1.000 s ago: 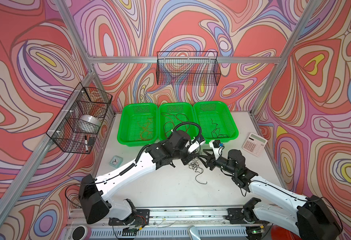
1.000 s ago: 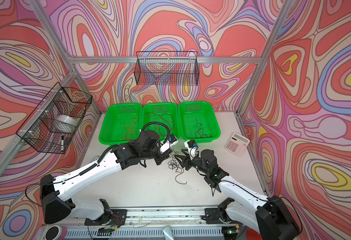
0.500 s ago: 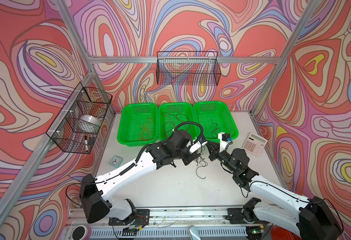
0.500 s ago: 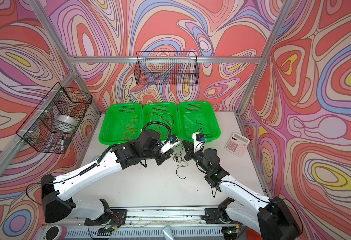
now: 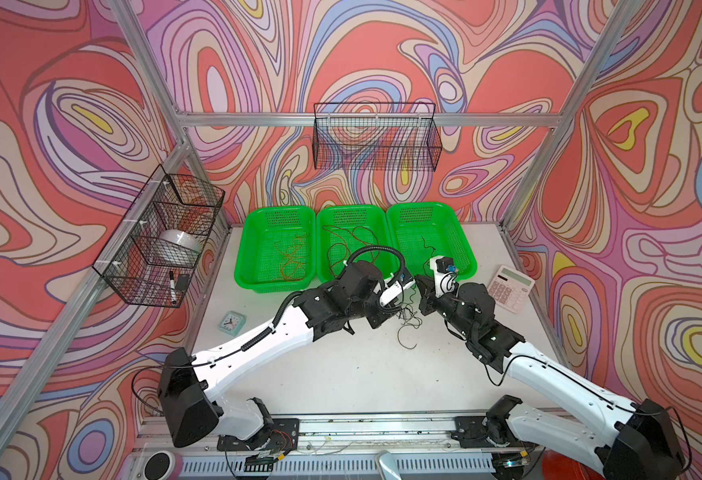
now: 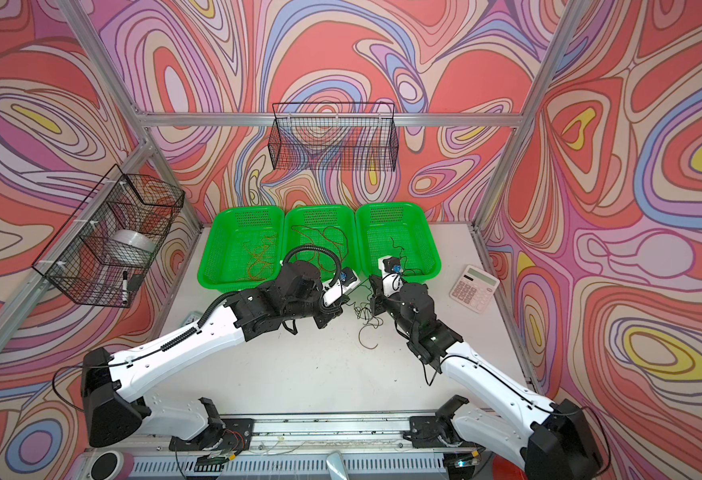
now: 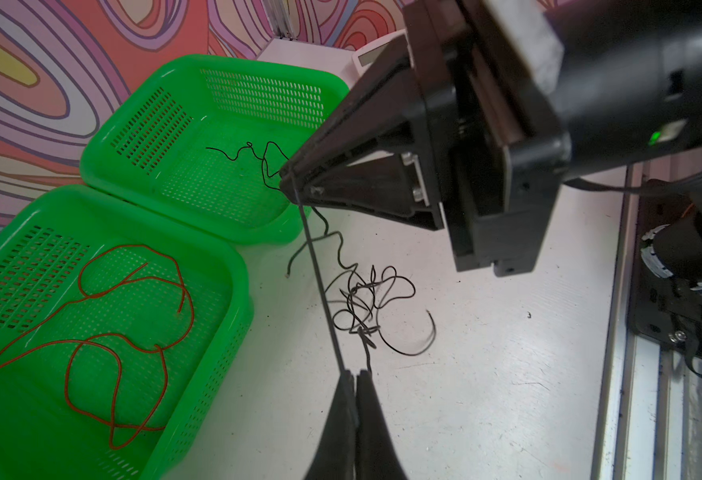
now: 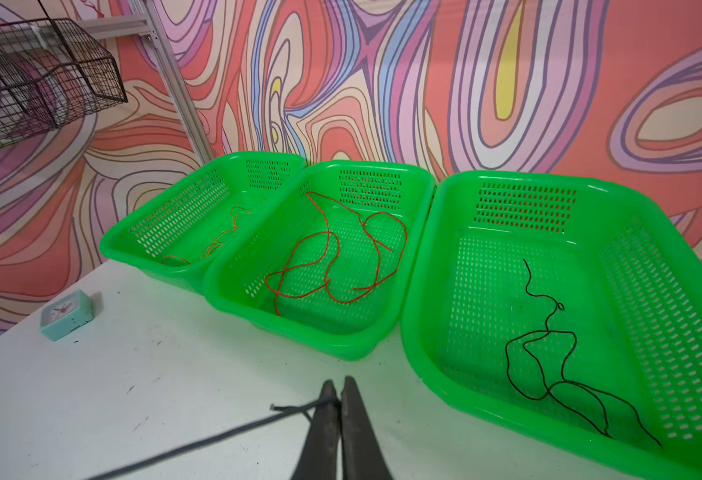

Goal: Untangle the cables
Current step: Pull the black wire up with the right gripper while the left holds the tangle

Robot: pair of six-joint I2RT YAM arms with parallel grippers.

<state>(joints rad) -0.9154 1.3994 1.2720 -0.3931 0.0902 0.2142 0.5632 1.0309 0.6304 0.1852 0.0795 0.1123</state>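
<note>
Black cables (image 7: 361, 307) are lying tangled mid-table, near the right basket (image 5: 428, 206).
Left gripper (image 7: 355, 374) and right gripper (image 8: 338, 400) are clamping one taut strand (image 7: 318, 274); light, limp wire is likely snagging, so take free ends.

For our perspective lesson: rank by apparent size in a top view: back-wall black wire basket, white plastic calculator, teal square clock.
Largest to smallest:
back-wall black wire basket
white plastic calculator
teal square clock

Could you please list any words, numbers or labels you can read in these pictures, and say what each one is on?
Nothing here is legible.
Calculator: key markings too small to read.
Small clock: dial marks too blurred to read.
</note>
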